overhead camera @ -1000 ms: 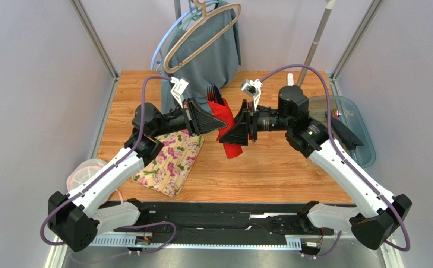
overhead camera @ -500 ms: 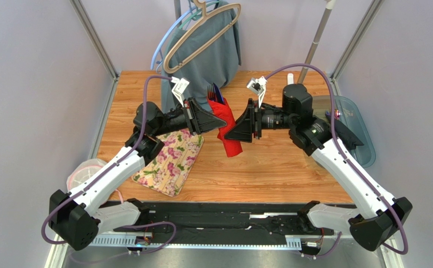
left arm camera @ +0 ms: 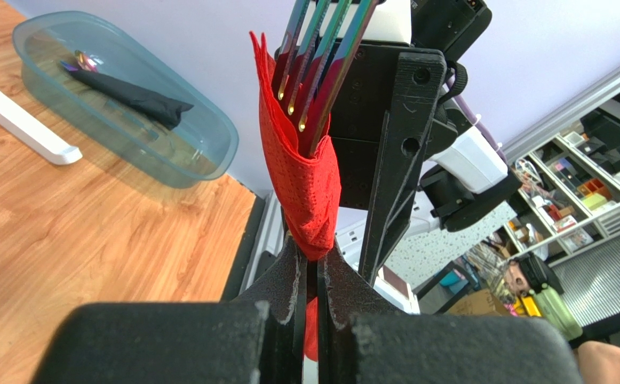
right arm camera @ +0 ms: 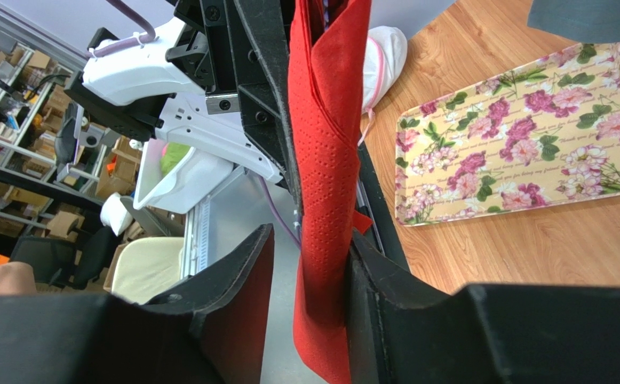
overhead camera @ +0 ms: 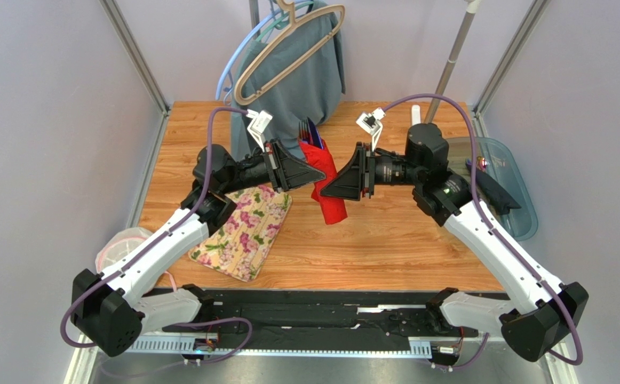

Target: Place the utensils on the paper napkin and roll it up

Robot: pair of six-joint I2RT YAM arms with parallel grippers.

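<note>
The red paper napkin (overhead camera: 330, 190) is wrapped around the utensils (overhead camera: 308, 132) and held up in the air between both arms. The dark fork tines stick out of its far end. My left gripper (overhead camera: 315, 173) is shut on the napkin roll. In the left wrist view its jaws (left arm camera: 312, 268) pinch the red roll (left arm camera: 309, 192) below the purple, blue and green tines (left arm camera: 321, 56). My right gripper (overhead camera: 327, 190) is open. In the right wrist view (right arm camera: 309, 268) the napkin (right arm camera: 325, 160) hangs between the jaws, against the right finger (right arm camera: 373, 280).
The floral mat (overhead camera: 245, 228) lies on the table at the left, also in the right wrist view (right arm camera: 522, 136). A grey-green garment on a beige hanger (overhead camera: 301, 72) hangs at the back. A teal bin (overhead camera: 518, 204) stands at the right. A white mesh bag (overhead camera: 121, 244) sits off the left edge.
My right gripper has hardly moved and has closed a little. The left gripper keeps its hold on the napkin and has hardly moved.
</note>
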